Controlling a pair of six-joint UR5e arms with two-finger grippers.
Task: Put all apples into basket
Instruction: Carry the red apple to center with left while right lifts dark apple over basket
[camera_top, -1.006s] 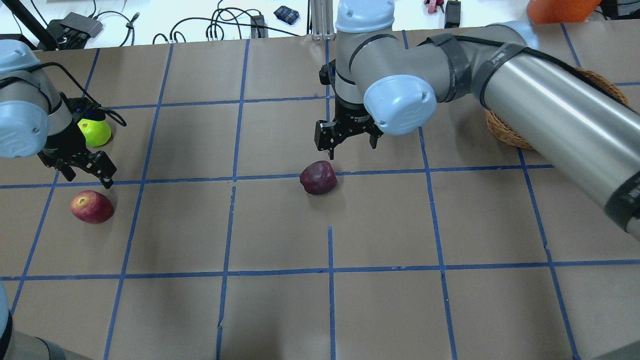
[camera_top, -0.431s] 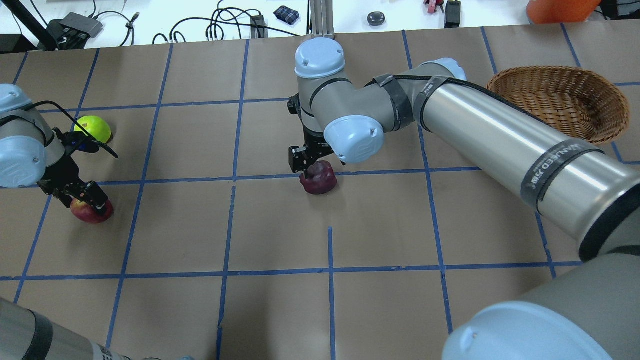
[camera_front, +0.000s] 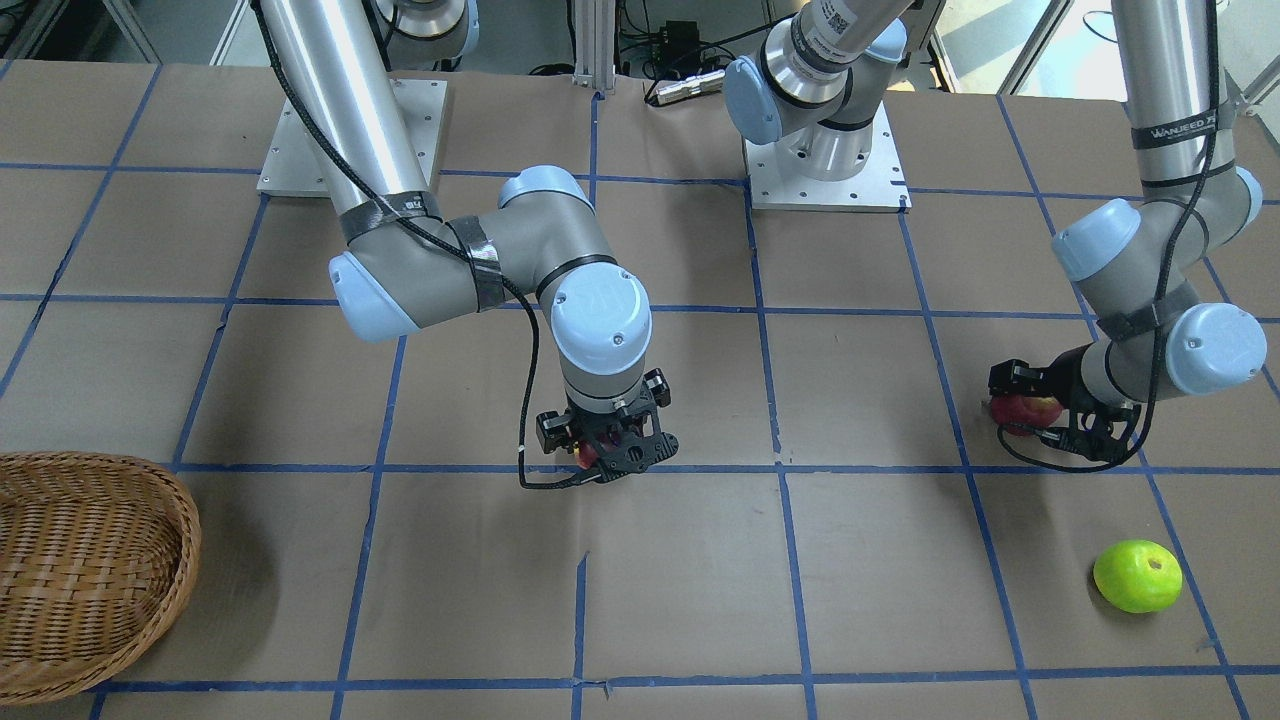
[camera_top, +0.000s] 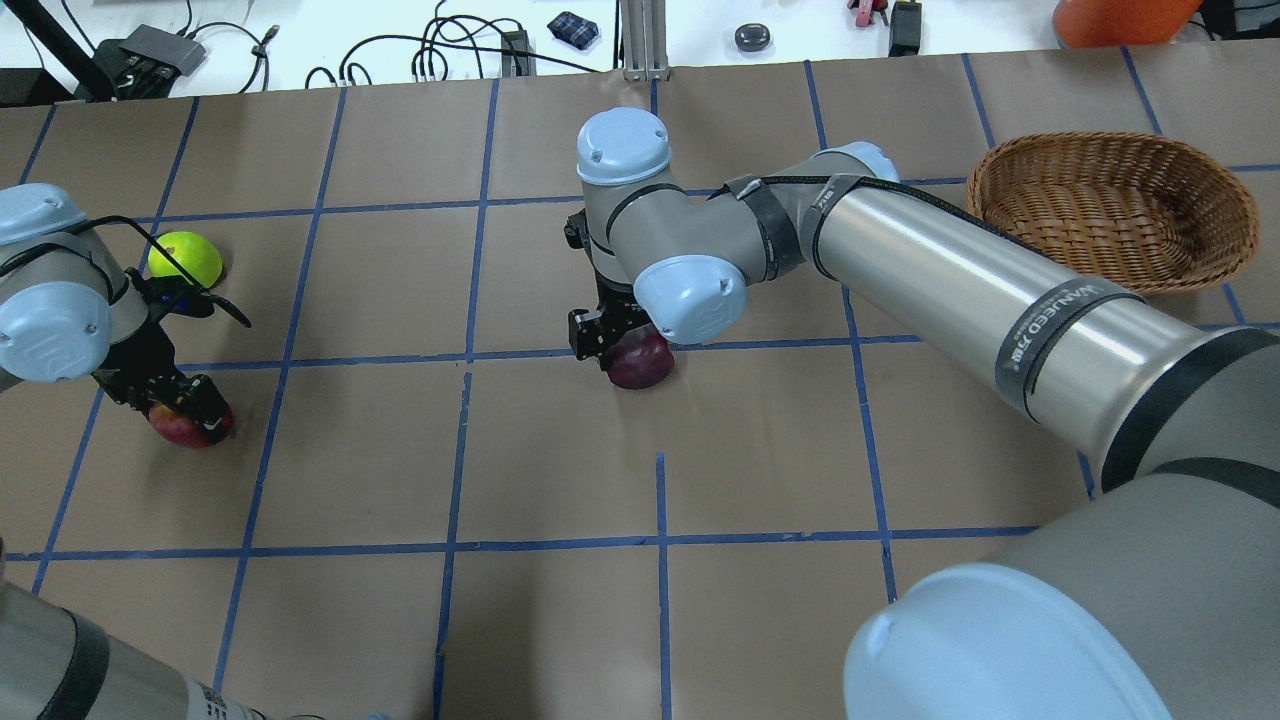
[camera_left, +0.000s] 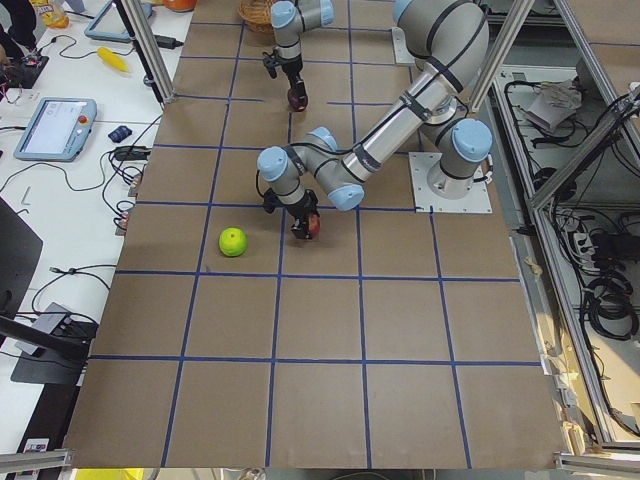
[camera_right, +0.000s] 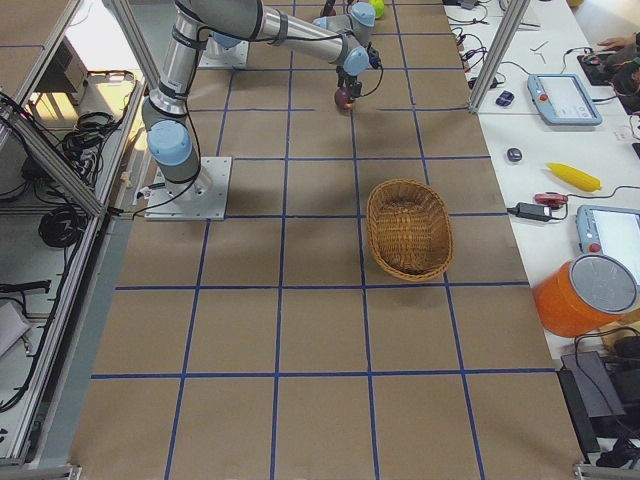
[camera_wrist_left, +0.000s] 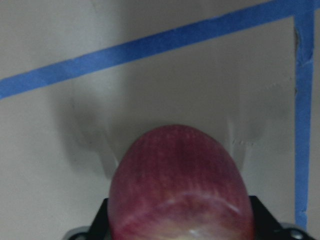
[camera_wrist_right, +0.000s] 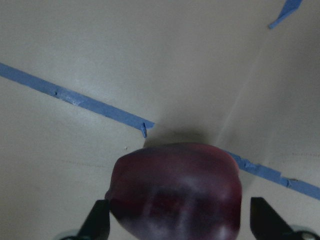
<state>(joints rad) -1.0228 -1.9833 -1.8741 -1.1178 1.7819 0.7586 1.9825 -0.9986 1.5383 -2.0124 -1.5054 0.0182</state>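
Observation:
The red apple (camera_top: 180, 428) with yellowish flecks lies on the table at the left. My left gripper (camera_top: 186, 412) is down around it, open, its fingers (camera_wrist_left: 100, 227) beside the apple (camera_wrist_left: 177, 195). The dark maroon apple (camera_top: 640, 366) lies at the table's middle. My right gripper (camera_top: 622, 345) is down over it and open, with a gap between a finger (camera_wrist_right: 265, 220) and the apple (camera_wrist_right: 175, 190). The lime green apple (camera_top: 185, 257) lies free beyond the left gripper. The wicker basket (camera_top: 1110, 205) stands at the far right with nothing in it.
Brown paper with a blue tape grid covers the table (camera_top: 560, 600). The right arm's long forearm (camera_top: 960, 290) reaches across between the basket and the maroon apple. Cables and small devices (camera_top: 450, 45) lie beyond the far edge.
Both grippers have come down from above their apples to sit around them. The right arm swung left and uncovered the basket. The apples have not moved.

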